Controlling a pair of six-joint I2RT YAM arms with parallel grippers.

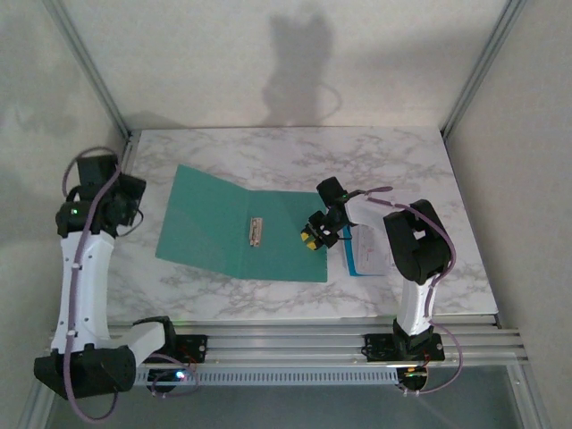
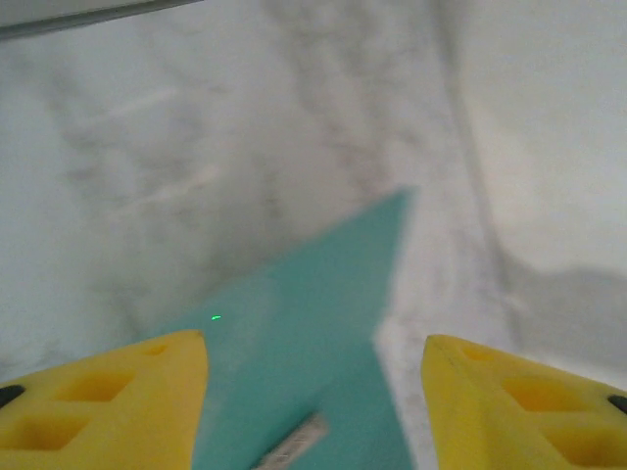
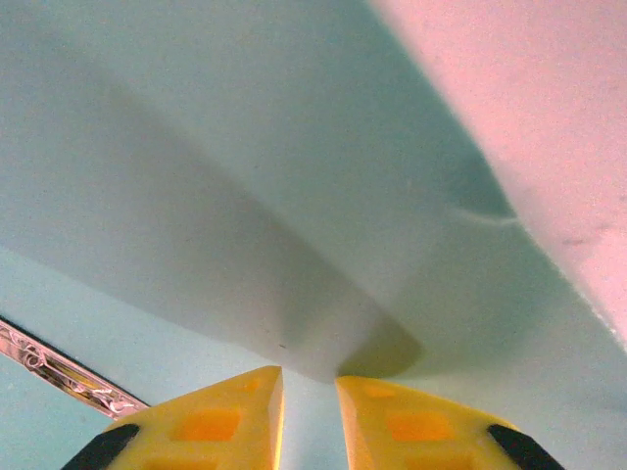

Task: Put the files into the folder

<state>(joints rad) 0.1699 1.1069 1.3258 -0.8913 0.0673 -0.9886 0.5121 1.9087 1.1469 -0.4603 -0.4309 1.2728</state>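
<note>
Just right of the right gripper (image 1: 319,234) lie the files (image 1: 369,252), running near-to-far; its jaws nearly meet over the folder (image 1: 214,214), grip unclear; left gripper (image 2: 313,343) released.

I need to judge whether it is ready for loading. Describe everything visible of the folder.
The folder is thin teal-green card, plain and matte. It lies open on the marble table, both flaps spread, the left one tilted up, turned slightly askew, left of centre. A small silver metal clip sits by its centre fold. No paper lies in it. The right gripper is low over its right flap, near the edge; contact cannot be told.
</note>
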